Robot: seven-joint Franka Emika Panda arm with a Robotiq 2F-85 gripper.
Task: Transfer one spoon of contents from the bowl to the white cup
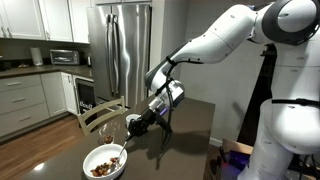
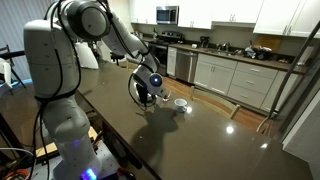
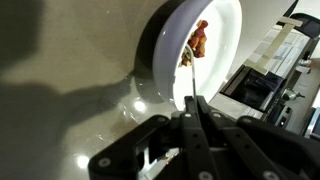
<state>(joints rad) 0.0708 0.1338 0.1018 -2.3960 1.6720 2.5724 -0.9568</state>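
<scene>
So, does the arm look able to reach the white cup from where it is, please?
Probably yes: the white cup stands on the table close beside the gripper, and nothing visible lies between them. The jaws hold the spoon, its tip in the bowl.

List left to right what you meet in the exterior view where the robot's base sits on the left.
robot base → gripper → white cup → kitchen cabinets
</scene>
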